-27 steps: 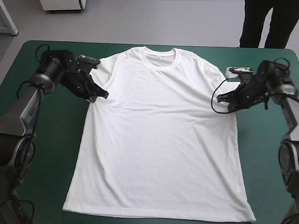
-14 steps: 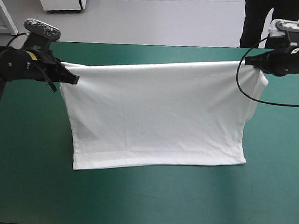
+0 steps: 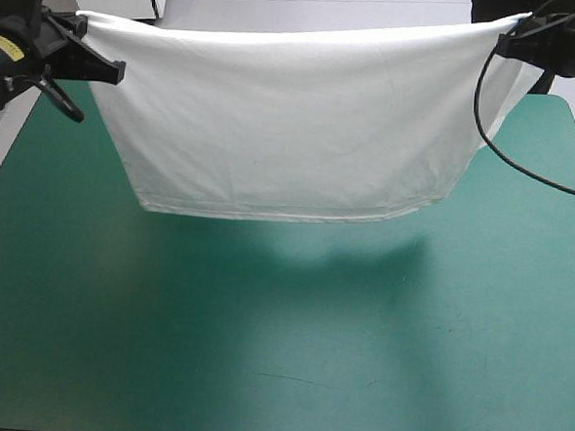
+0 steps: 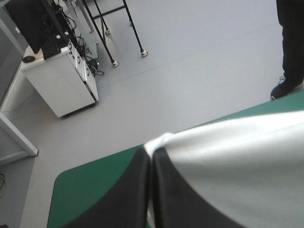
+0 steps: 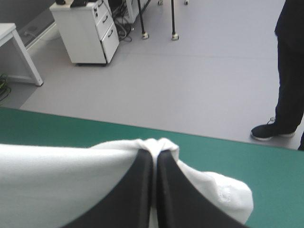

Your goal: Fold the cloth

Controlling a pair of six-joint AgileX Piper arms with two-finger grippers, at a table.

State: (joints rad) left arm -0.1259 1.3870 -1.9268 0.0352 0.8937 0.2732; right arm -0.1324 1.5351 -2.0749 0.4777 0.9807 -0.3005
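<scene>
The white short-sleeved T-shirt (image 3: pixel 284 118) is held clear above the teal-green covered worktop (image 3: pixel 260 351). It is stretched between the left gripper (image 4: pixel 152 154) and the right gripper (image 5: pixel 155 154), each pinched on an upper corner. No finished fold is seen; laying down and folding are judged to remain.

The table (image 3: pixel 517 288) fills most of the high view under a teal-green cover (image 3: pixel 86 311), smooth and flat. Its far right corner (image 3: pixel 571 104) is rounded, and its left edge slants toward the near side. A soft, darker shadow (image 3: pixel 305 251) lies across the middle of the cover, just nearer than the hem of the T-shirt (image 3: pixel 284 118), which hangs clear of the surface. A few faint thin marks (image 3: pixel 278 377) show toward the near edge. The left wrist view catches the rounded far left corner (image 4: pixel 64 178), with grey floor beyond.
</scene>
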